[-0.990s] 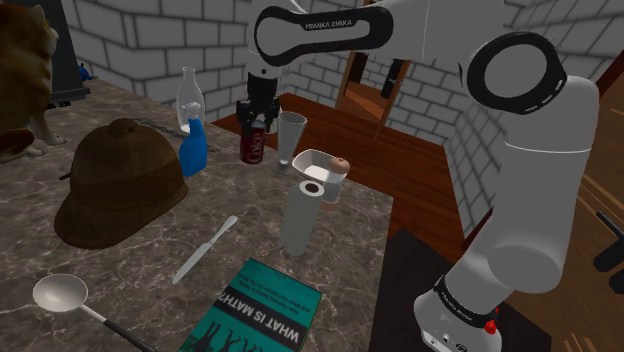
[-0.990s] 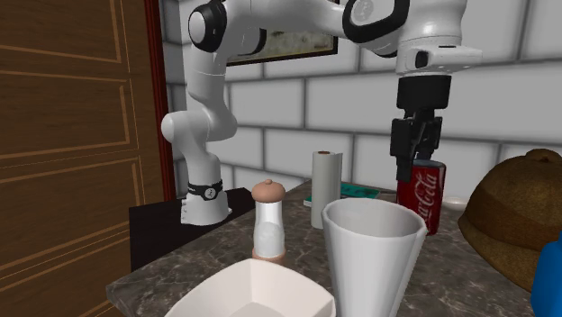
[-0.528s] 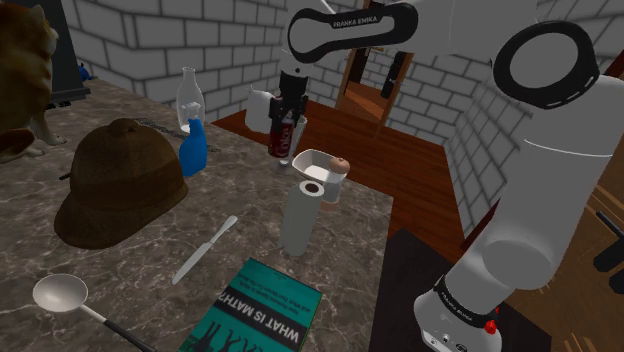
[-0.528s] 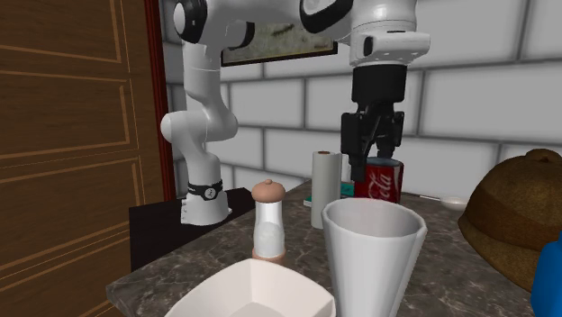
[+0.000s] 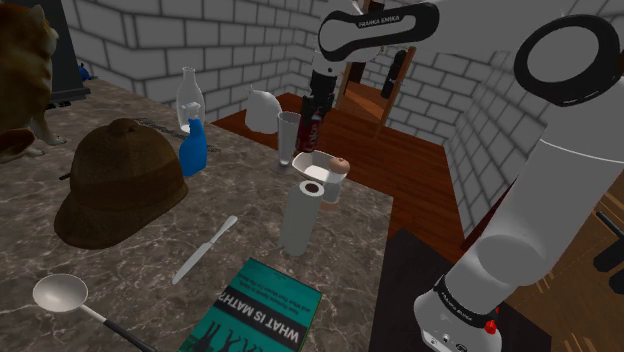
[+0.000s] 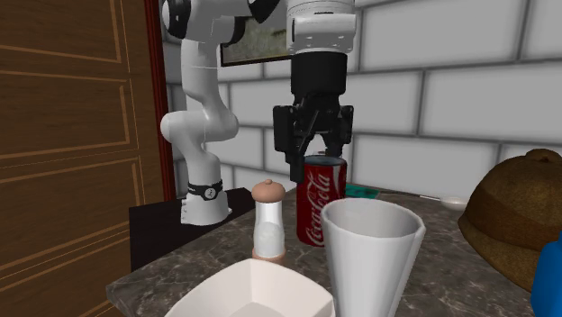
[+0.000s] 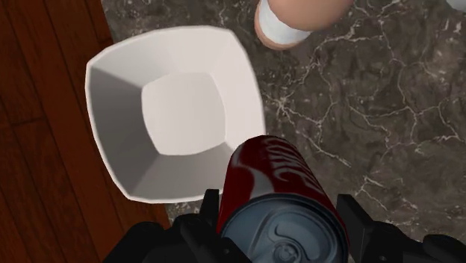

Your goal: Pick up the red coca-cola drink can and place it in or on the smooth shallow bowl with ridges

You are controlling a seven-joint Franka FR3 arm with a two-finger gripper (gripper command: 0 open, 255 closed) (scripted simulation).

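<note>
- At the counter's far edge, shoulder view: gripper (image 5: pixel 316 118) points down, jaws clamped on the red Coca-Cola can (image 5: pixel 314 134).
- Can upright, just behind the white bowl (image 5: pixel 315 163) and beside the clear glass (image 5: pixel 289 138) on this view's right.
- Shaker (image 5: pixel 339 178) touches or nearly touches the bowl's near side; paper towel roll (image 5: pixel 302 218) stands nearer the camera.
- Brown hat (image 5: pixel 120 180), blue spray bottle (image 5: pixel 192 142), knife (image 5: pixel 205 250), teal book (image 5: pixel 262 312) and ladle (image 5: pixel 60 293) spread over the dark marble counter (image 5: pixel 120 260).
- Second exterior view: gripper (image 6: pixel 315 160) comes down from above, one black finger (image 6: pixel 295 167) on each side of the can's top rim.
- Can (image 6: pixel 321 203) upright, behind the shaker (image 6: pixel 268 221) and the white cup (image 6: pixel 372 252); its base is partly hidden by the cup, so contact with the counter cannot be told.
- Bowl (image 6: pixel 257 293) lies in the foreground, nearer the camera than the can.
- Wrist view: both fingers (image 7: pixel 202 224) press the can (image 7: pixel 280 190) at its silver lid.
- Can's lower end overlaps one corner of the bowl (image 7: pixel 119 127), not its centre.
- Bowl sits at the counter's edge, wooden floor (image 7: pixel 37 149) beyond; shaker (image 7: pixel 295 19) just beside the bowl.
</note>
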